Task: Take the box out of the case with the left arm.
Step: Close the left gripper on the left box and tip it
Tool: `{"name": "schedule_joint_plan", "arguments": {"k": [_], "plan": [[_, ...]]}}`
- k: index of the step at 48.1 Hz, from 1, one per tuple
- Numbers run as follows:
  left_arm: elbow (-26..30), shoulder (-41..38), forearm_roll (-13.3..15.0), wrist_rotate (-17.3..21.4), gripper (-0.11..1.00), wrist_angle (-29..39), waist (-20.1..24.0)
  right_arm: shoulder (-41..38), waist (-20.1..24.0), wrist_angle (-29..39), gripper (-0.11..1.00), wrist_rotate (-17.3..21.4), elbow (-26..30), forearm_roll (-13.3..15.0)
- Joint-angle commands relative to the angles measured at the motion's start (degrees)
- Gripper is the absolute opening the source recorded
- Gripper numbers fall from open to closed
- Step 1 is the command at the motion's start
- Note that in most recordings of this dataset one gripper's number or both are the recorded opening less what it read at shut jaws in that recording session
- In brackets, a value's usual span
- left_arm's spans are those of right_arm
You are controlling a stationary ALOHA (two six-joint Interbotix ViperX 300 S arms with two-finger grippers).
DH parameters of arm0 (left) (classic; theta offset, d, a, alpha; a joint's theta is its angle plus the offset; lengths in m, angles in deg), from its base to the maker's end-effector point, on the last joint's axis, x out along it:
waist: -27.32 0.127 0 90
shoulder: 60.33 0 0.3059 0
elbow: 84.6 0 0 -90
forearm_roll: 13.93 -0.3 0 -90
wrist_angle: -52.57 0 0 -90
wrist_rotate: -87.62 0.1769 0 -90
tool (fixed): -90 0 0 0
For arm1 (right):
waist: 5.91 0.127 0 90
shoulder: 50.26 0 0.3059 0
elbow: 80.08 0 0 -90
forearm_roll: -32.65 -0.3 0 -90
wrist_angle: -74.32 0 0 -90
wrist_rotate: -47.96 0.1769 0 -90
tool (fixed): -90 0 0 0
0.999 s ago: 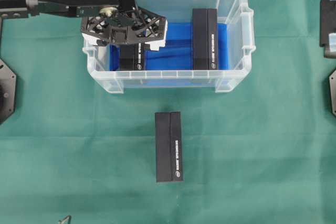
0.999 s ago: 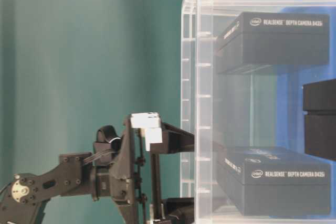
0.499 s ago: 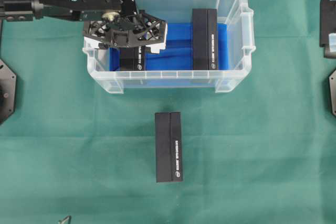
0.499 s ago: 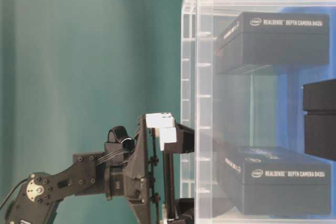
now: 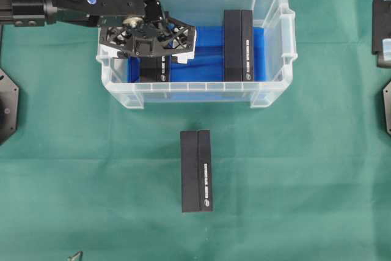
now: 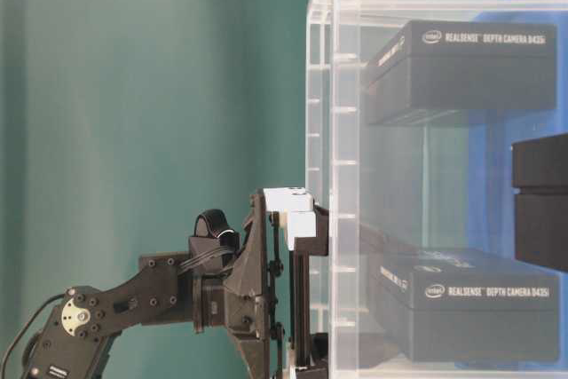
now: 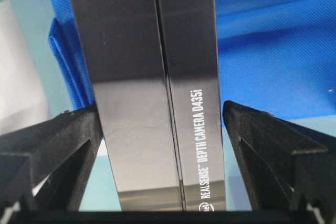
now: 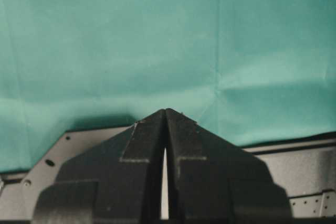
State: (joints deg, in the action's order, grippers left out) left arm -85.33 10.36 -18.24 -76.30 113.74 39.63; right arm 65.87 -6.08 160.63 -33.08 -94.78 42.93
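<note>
The box (image 5: pixel 154 68), a long, glossy black cardboard carton with white "RealSense Depth Camera D435i" lettering along one side, lies flat at the left end of the case (image 5: pixel 269 93), close to its front wall. The case is a clear, rectangular plastic storage bin with a ribbed rim and a crinkled blue sheet (image 5: pixel 208 65) lining its bottom. It sits near the back edge of a desk covered in matte green cloth (image 5: pixel 305 181) with faint creases.

The left arm (image 5: pixel 67 4), black and built of boxy segments, reaches in from the back left corner of the desk. Its gripper (image 5: pixel 154 50), with black lattice-patterned fingers and white pads, hangs over the left end of the case, right above the box. In the left wrist view the two black foam-like fingers (image 7: pixel 58 145) stand spread wide, one on each side of the box, with a sliver of space at each side; they pinch nothing.

A second black box of the same kind (image 5: pixel 239 44) lies in the right half of the case, close to the front wall. A third one (image 5: pixel 196 170) lies outside on the cloth, in front of the case near the desk's middle.

The right gripper (image 8: pixel 166 166) shows in its own wrist view, its dark wedge-shaped fingers pressed together over bare cloth, holding nothing.
</note>
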Motion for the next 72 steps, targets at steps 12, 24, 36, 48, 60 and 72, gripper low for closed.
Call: {"name": "schedule_joint_plan", "arguments": {"k": [12, 24, 36, 48, 60, 72], "plan": [[0.18, 0.44, 0.26, -0.62, 0.79, -1.93, 0.00, 0.00, 0.09, -0.18, 0.00, 0.09, 0.62, 0.09], [0.35, 0.44, 1.49, -0.88, 0.64, -4.66, -0.53, 0.00, 0.09, -0.18, 0.00, 0.09, 0.62, -0.09], [0.44, 0.79, 1.49, -2.11, 0.64, -4.31, -1.23, 0.00, 0.00, -0.26, 0.00, 0.09, 0.62, -0.09], [1.58, 2.64, 1.58, -2.37, 0.64, -3.69, -1.41, 0.00, 0.09, -0.26, 0.00, 0.09, 0.62, -0.09], [7.38, 5.10, 1.58, -2.20, 0.63, 4.22, -1.41, 0.00, 0.00, -0.26, 0.00, 0.09, 0.62, -0.09], [14.85, 8.88, 1.49, -2.37, 0.63, 12.66, -0.88, 0.00, 0.09, -0.35, 0.00, 0.00, 0.70, 0.09]]}}
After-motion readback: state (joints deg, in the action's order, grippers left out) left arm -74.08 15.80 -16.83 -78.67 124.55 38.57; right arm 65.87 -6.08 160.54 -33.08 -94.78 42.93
